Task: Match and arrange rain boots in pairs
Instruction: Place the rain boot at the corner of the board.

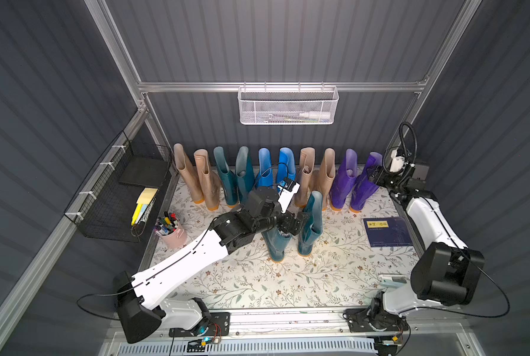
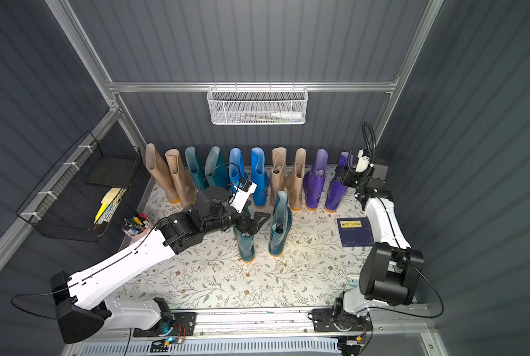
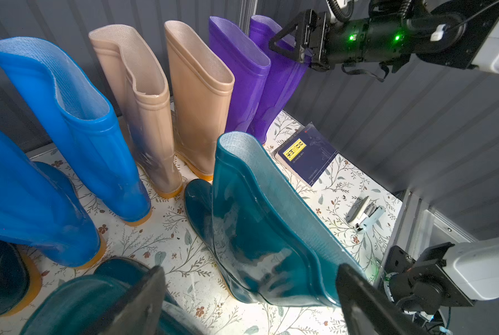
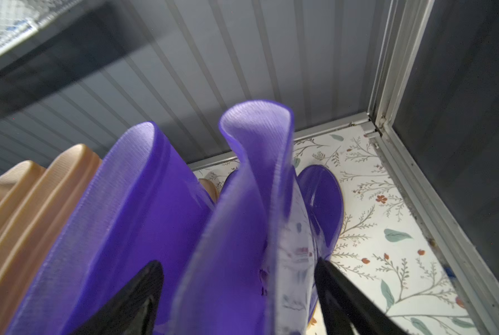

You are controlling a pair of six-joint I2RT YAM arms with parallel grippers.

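**Operator:** My left gripper (image 1: pixel 292 224) is spread wide and holds nothing. It hovers over the top of one loose teal boot (image 1: pixel 275 246), and its mate (image 1: pixel 311 222) stands upright just beside, towards my right arm.

**Observer:** And the right gripper?

**Operator:** The right gripper (image 1: pixel 372 176) is spread too. Its fingers (image 4: pixel 344 293) sit either side of the end purple boot (image 1: pixel 364 188), not pinching it. That boot stands tilted beside its purple partner (image 1: pixel 344 182) at the end of the back row.

**Observer:** Why are the teal two out front?

**Operator:** My guess is that the wall row is full, with beige, teal, blue, beige and purple all paired. So this pair starts a second rank. The book (image 1: pixel 387 231) lies well clear.
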